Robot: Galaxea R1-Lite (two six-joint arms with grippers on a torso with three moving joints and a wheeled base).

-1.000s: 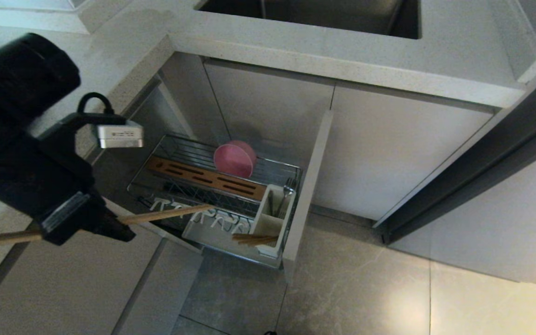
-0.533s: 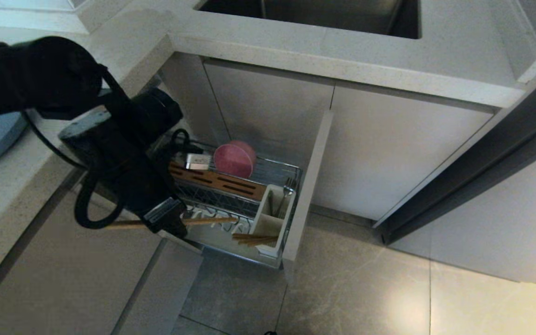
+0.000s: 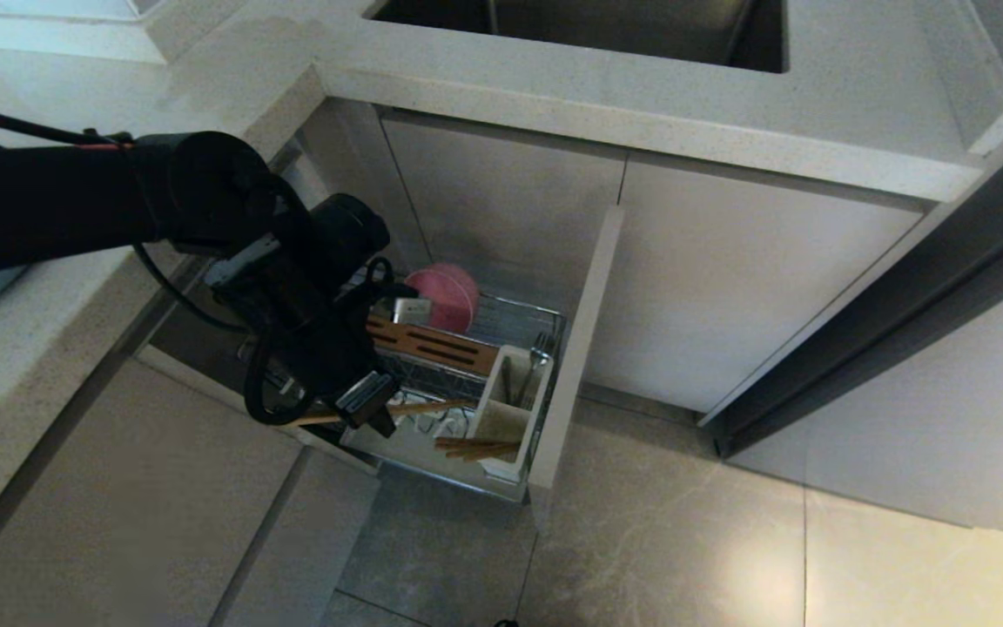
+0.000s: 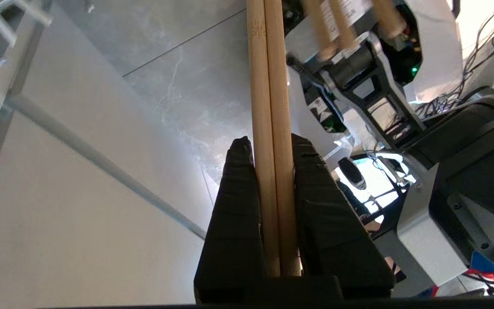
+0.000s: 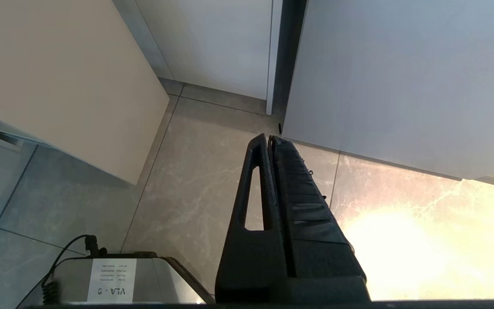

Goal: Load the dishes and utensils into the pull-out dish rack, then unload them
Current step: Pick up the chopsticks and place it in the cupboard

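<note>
- Left gripper (image 3: 377,416), jaws clamping a chopstick pair (image 4: 270,128), is descending from counter height to the pull-out dish rack (image 3: 467,348), tips nearing the white caddy (image 3: 506,409).
- Pink bowl (image 3: 442,296) is sitting racked; loading is progressing.
- Right gripper (image 5: 270,141) is hanging closed, empty.

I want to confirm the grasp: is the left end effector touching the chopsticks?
Touching. In the left wrist view the left end effector has both fingers pressed against the pair of chopsticks, with no gap on either side.
</note>
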